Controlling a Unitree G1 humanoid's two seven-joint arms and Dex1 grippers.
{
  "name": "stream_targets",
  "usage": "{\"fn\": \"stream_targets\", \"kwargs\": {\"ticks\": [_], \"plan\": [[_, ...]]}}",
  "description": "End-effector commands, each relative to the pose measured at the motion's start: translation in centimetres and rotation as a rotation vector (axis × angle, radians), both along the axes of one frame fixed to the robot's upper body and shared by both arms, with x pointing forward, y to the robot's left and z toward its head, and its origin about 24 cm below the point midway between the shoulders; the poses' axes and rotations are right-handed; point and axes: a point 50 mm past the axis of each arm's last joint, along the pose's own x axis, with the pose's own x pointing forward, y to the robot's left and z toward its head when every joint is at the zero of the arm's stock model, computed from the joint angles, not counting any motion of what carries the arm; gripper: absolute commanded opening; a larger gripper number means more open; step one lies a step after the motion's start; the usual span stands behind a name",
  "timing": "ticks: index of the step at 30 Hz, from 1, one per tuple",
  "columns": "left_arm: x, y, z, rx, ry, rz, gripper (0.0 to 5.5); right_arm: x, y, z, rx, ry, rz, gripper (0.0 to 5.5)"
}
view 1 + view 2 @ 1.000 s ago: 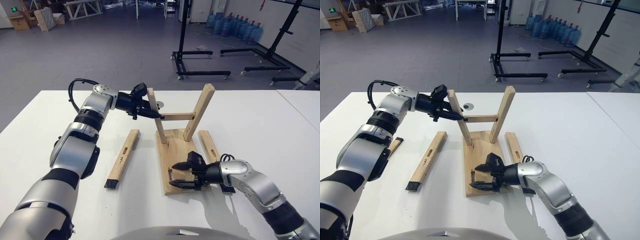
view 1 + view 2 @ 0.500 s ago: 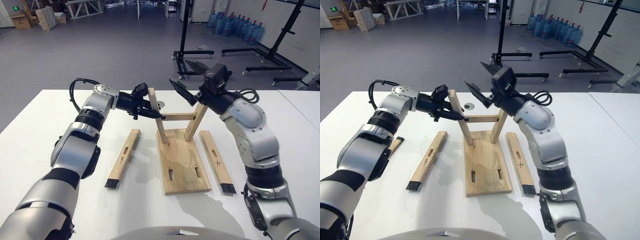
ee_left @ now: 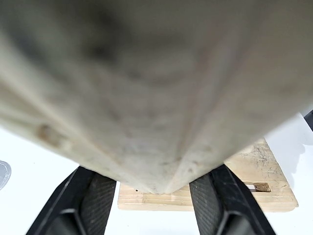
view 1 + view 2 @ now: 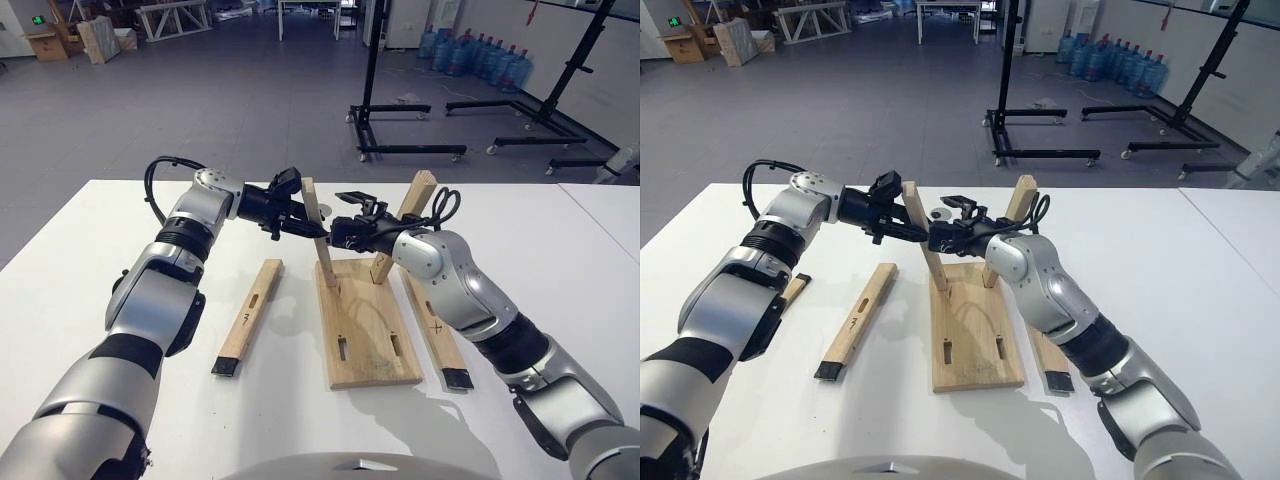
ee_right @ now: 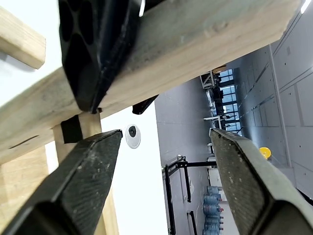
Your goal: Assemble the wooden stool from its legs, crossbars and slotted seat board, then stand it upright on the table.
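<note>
The board lies flat on the white bench, its two near slots open. Four legs can be counted. Two stand in the board's far edge and lean away from each other: the left standing leg and the right standing leg. The other two lie flat on the bench along the board's long sides, one loose leg just to the left of it and a second loose leg just to the right. Each has its dark tip at the board's near end.

The left gripper comes in from the board's left and is clamped on the left standing leg about halfway up. The left wrist view shows one finger on each side of the wood.

The right gripper sits above the board's far edge, between the two standing legs and just beside the left one, close to the left gripper. Its fingers are spread apart, and whether they touch any wood I cannot tell.

Well to the left of the board, one short stick lies partly under the left arm. Beyond the board's far edge, one small round disc rests on the bench.
</note>
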Motion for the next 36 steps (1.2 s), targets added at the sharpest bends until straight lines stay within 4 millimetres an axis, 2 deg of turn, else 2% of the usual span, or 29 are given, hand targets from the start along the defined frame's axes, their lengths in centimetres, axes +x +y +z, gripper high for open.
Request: {"fn": "stream_targets", "kwargs": {"ticks": [1, 3, 6, 9, 10, 12, 13, 15, 17, 19, 22, 25, 30, 36], "plan": [[-1.9, 1.5, -7.0, 0.343, 0.151, 0.0, 2.02, -2.9, -0.5, -8.0, -0.057, 0.436, 0.02, 3.33], [-2.0, 1.4, -7.2, 0.342, 0.157, -0.005, 2.02, -1.5, -0.5, -4.4, 0.145, 0.297, 0.016, 3.33], [-2.2, 1.5, -7.4, 0.345, 0.161, -0.009, 2.02, -0.1, -2.3, 2.1, 0.475, 0.126, 0.03, 3.33], [-2.3, 1.8, -7.6, 0.348, 0.164, -0.007, 2.02, 0.0, -5.5, 8.6, 0.839, 0.046, 0.068, 3.33], [-2.3, 1.8, -7.6, 0.349, 0.164, -0.007, 2.02, 0.1, -7.1, 10.6, 0.96, 0.002, 0.064, 3.33], [-2.3, 1.8, -7.6, 0.35, 0.164, -0.008, 2.02, 0.3, -10.2, 12.8, 1.115, -0.058, 0.015, 3.33], [-2.3, 1.8, -7.6, 0.35, 0.165, -0.009, 2.02, 0.8, -12.1, 12.8, 1.17, -0.063, -0.062, 3.33], [-2.4, 1.7, -7.7, 0.35, 0.167, -0.013, 2.02, 1.3, -15.3, 11.7, 1.252, -0.058, -0.204, 3.33], [-2.5, 1.7, -7.8, 0.351, 0.169, -0.016, 2.02, 1.4, -16.4, 10.4, 1.273, -0.05, -0.274, 3.33], [-2.5, 1.8, -7.8, 0.352, 0.17, -0.018, 2.02, 1.5, -16.7, 8.3, 1.26, -0.027, -0.336, 3.33], [-2.5, 1.7, -7.8, 0.353, 0.169, -0.022, 2.02, 2.1, -15.9, 5.0, 1.235, 0.064, -0.396, 3.33], [-2.4, 1.4, -7.7, 0.353, 0.165, -0.029, 2.02, 2.2, -13.8, 2.7, 1.258, 0.166, -0.382, 3.33], [-2.5, 1.4, -7.7, 0.354, 0.166, -0.039, 2.02, 2.0, -11.7, 1.9, 1.265, 0.22, -0.336, 3.33], [-2.4, 1.3, -7.6, 0.353, 0.165, -0.042, 2.02, 2.0, -12.1, 1.6, 1.255, 0.178, -0.355, 3.33]]}}
